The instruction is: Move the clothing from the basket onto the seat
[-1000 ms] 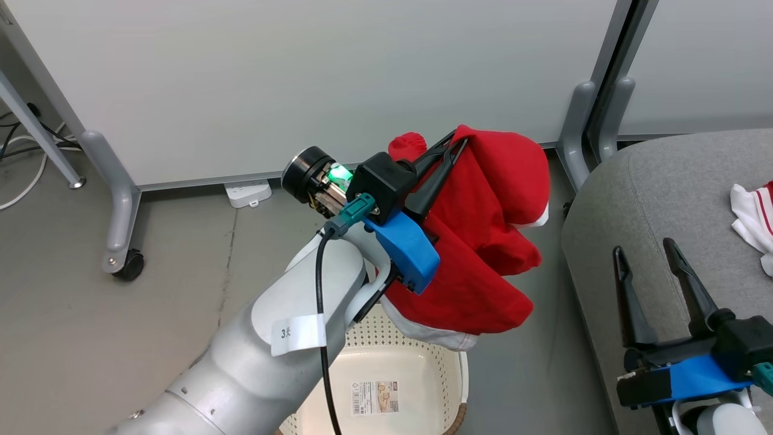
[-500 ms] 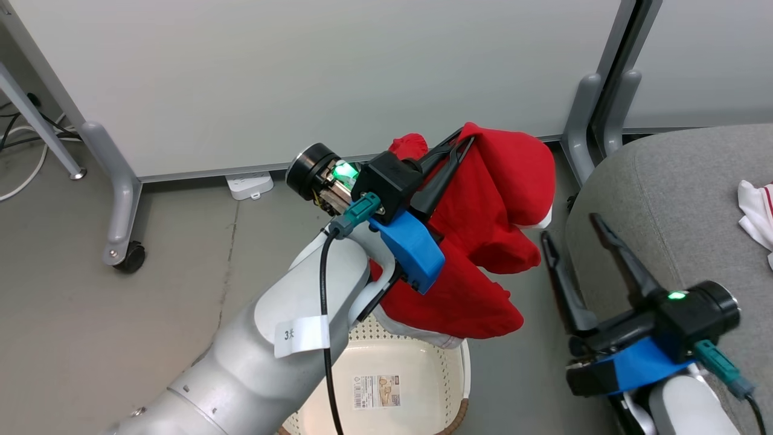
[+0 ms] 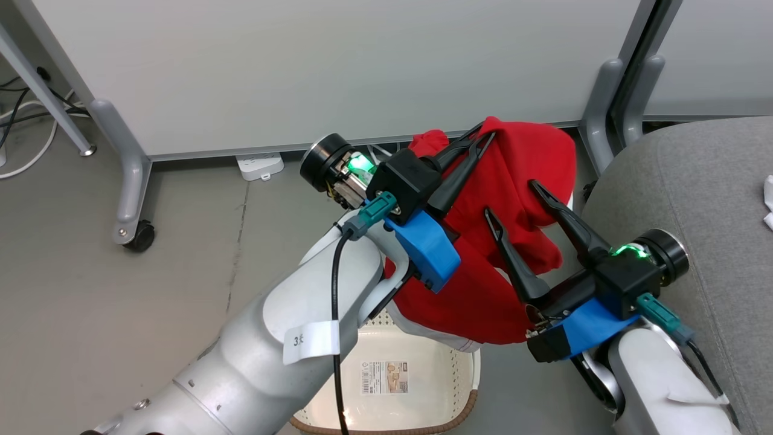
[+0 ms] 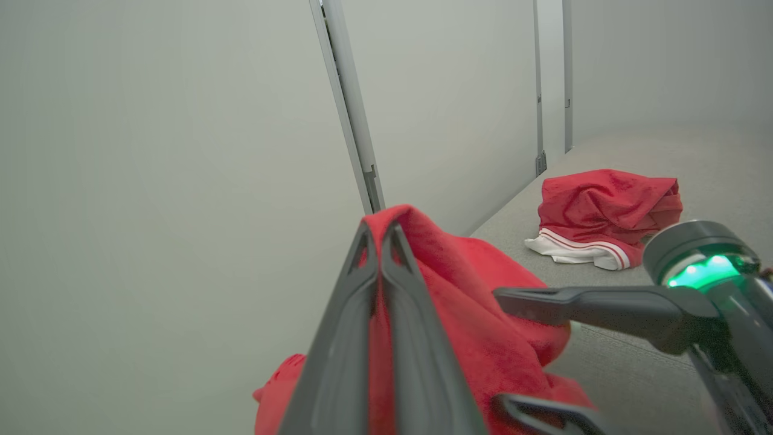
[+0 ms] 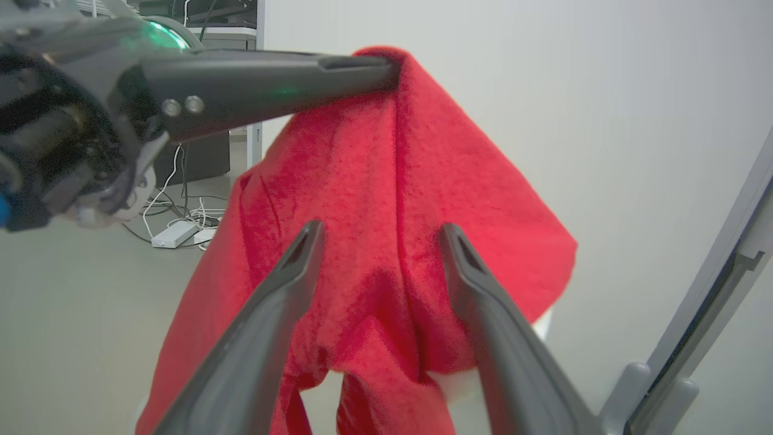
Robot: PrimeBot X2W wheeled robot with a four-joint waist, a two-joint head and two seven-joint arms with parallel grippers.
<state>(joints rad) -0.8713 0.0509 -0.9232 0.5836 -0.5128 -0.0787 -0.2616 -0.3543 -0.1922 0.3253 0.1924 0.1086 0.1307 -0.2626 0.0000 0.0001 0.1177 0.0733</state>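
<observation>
A bright red piece of clothing (image 3: 519,175) hangs from my left gripper (image 3: 483,130), which is shut on its top fold, above the cream basket (image 3: 466,406). The basket's bottom shows bare, with a label sticker. My right gripper (image 3: 510,197) stands open against the hanging fabric, one finger on either side of a fold. In the right wrist view the red clothing (image 5: 386,181) lies between and behind the open fingers of my right gripper (image 5: 381,229). The left wrist view shows my left gripper (image 4: 380,232) pinching the cloth, and another red and white garment (image 4: 610,208) lying on the grey seat (image 4: 712,157).
A white partition wall with grey feet and a caster (image 3: 142,235) stands behind. A power strip (image 3: 259,166) and cables lie on the grey floor. The seat (image 3: 694,181) is at the right, with a white bit of cloth (image 3: 768,208) at the frame's edge.
My right arm has swung left from over the seat to the hanging red clothing, fingers still open. The left gripper keeps its hold. The camera has shifted slightly.
</observation>
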